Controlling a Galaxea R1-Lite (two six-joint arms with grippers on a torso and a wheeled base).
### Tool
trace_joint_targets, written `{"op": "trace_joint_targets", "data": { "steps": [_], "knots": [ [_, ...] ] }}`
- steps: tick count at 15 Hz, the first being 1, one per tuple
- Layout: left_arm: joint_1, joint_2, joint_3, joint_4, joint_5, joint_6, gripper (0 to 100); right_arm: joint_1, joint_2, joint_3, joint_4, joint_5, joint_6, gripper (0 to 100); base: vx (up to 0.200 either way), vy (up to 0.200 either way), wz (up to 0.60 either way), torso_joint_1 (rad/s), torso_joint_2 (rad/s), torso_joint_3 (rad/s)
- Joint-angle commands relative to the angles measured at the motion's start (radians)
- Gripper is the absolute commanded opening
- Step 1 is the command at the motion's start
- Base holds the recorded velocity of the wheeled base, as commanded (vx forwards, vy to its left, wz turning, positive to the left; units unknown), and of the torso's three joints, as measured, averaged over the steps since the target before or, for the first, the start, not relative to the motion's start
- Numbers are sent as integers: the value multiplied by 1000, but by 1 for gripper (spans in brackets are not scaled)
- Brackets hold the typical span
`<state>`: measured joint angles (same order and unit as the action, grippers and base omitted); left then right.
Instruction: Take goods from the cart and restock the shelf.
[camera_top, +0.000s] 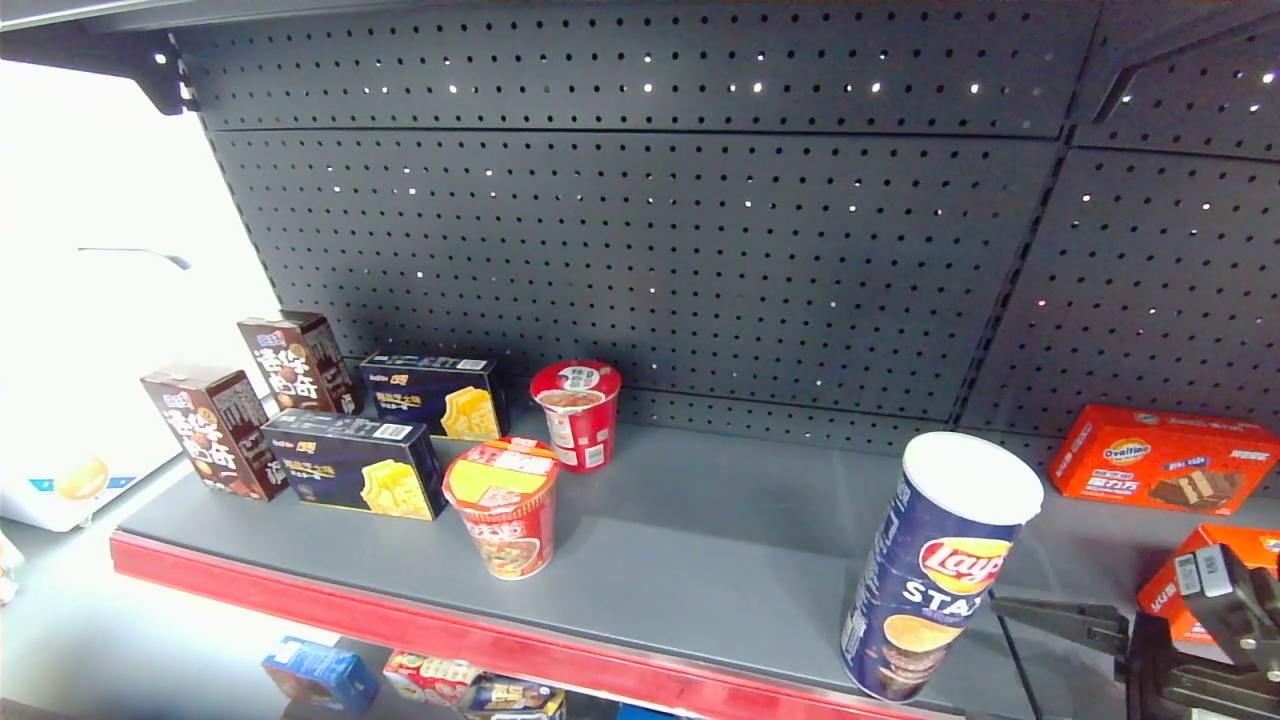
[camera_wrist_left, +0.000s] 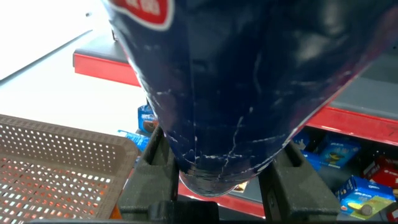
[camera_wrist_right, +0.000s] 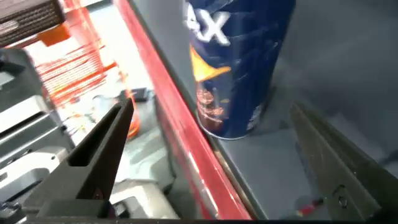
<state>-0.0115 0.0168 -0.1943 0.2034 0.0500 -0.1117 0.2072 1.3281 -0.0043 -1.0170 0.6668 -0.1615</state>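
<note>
My right gripper is spread wide and touches nothing. The chips can stands just ahead of its fingers on the shelf, close to the red front edge at the lower right of the head frame, leaning slightly. My left gripper is pinching a dark blue can near one end, with the cart basket beside it. Two noodle cups and some boxes sit at the shelf's left.
</note>
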Motion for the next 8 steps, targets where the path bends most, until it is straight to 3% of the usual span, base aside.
{"op": "trace_joint_targets", "data": {
  "steps": [1,4,5,8],
  "knots": [
    [1,0,-4,-1,4,0,0,-12,-115,3,3,-55,0,100,0,0,0,0,0,0],
    [1,0,-4,-2,5,0,0,-12,-227,3,67,-276,0,100,0,0,0,0,0,0],
    [-1,0,-4,-2,5,0,0,-12,-240,3,77,-291,0,100,0,0,0,0,0,0],
    [1,0,3,-2,7,0,0,-11,-471,3,245,-460,3,100,0,0,0,0,0,0]
  ]
}}
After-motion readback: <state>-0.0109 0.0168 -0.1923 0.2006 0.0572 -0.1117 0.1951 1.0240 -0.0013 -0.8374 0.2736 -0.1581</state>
